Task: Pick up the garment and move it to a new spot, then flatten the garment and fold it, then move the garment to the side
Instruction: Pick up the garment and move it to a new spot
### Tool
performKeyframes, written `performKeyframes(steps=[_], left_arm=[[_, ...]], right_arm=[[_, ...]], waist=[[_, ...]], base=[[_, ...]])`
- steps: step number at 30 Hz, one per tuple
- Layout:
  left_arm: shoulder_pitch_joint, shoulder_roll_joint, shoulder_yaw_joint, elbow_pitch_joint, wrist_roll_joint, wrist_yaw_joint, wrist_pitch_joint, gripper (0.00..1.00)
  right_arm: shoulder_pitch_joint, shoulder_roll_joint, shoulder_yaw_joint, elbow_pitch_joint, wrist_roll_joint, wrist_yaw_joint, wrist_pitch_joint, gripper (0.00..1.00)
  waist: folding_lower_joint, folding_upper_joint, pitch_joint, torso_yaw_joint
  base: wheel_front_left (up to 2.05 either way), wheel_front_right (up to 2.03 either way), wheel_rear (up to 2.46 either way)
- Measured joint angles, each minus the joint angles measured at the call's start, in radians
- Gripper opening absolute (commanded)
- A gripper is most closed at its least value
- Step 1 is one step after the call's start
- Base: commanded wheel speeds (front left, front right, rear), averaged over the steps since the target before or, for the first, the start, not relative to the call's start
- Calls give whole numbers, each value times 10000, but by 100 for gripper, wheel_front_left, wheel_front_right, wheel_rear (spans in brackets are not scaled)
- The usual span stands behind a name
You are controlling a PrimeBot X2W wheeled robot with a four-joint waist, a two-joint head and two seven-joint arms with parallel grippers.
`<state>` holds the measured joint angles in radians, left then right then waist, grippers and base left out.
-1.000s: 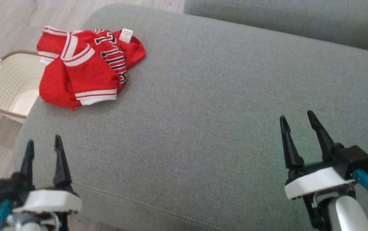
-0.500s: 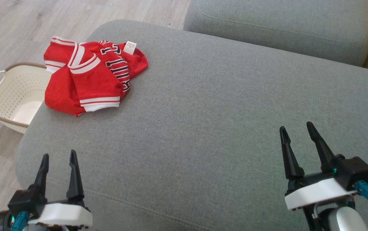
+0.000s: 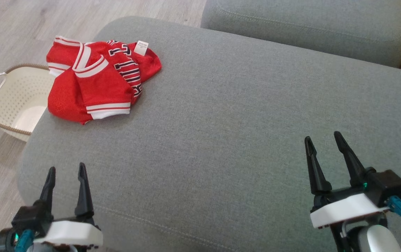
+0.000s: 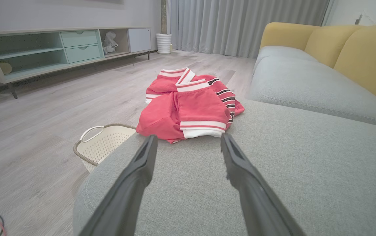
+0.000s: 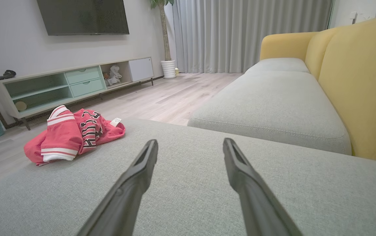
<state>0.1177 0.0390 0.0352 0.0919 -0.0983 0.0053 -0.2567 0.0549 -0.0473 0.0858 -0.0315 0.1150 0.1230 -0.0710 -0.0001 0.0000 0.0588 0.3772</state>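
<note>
- Red jersey (image 3: 99,87): crumpled on far left corner of grey cushion (image 3: 221,140), one part over cushion's left edge.
- White basket (image 3: 1,98): on floor, just beside that edge.
- Left gripper (image 3: 66,167), right gripper (image 3: 322,136): above near edge of cushion, jaws wide apart, nothing held.
- Risk: shallow pinch on one layer, jersey slides off cushion into basket.
- White tag (image 3: 141,48): print too small to read.
- Black-white letters on jersey: folded, unreadable.

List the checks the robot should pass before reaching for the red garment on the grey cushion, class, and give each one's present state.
1. Left end effector open and empty: ok.
2. Right end effector open and empty: ok.
3. Garment straight ahead of left end effector: ok.
4. Garment lying flat: not ok, crumpled.
5. Bare cushion beside it for a new spot: ok.
6. Garment overhanging the basket: cannot tell.
</note>
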Motion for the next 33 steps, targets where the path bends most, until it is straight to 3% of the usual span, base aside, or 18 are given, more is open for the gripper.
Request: performKeyframes(steps=[6, 8, 13, 22, 28, 31, 32, 33], left_arm=[[-735, 0, -44, 236, -268, -71, 0, 100], [-1403, -4, -38, 725, -589, -286, 0, 100], [-3507, 59, 90, 2725, -1160, -587, 157, 100], [-7369, 849, 161, 6809, -2071, -1189, 1528, 100], [-8830, 1233, 194, 9455, -2577, -1287, 2405, 100], [-9118, 1313, 221, 10057, -2660, -1289, 2591, 100], [-9393, 1396, 257, 10468, -2824, -1296, 2648, 92], [-9528, 1452, 236, 10604, -2830, -1296, 2646, 32]], right_arm=[[-51, 0, 4, -207, -35, 0, 194, 100], [-112, 0, 10, -305, -174, 0, 318, 100], [-791, -2, 171, -635, -612, 0, 729, 100], [-1353, -209, 194, -953, -826, 0, 1085, 100], [-1944, -311, 309, -984, -826, 0, 1110, 100], [-2069, -320, 345, -978, -826, 0, 1108, 100], [-2107, -326, 360, -965, -825, 0, 1106, 100], [-2106, -326, 370, -934, -825, 0, 1106, 100]], waist=[[0, 0, 385, 41], [0, 0, 610, 49], [0, 0, 1363, -8], [3, 0, 2793, -367], [3, -1, 3404, -728], [1, 0, 3538, -853], [2, 0, 3647, -953], [1, 0, 3693, -993]], base=[[0, 0, 0], [0, 0, 0], [0, 0, 0], [0, 0, 0], [0, 0, 0], [0, 0, 0], [0, 0, 0], [0, 0, 0]])
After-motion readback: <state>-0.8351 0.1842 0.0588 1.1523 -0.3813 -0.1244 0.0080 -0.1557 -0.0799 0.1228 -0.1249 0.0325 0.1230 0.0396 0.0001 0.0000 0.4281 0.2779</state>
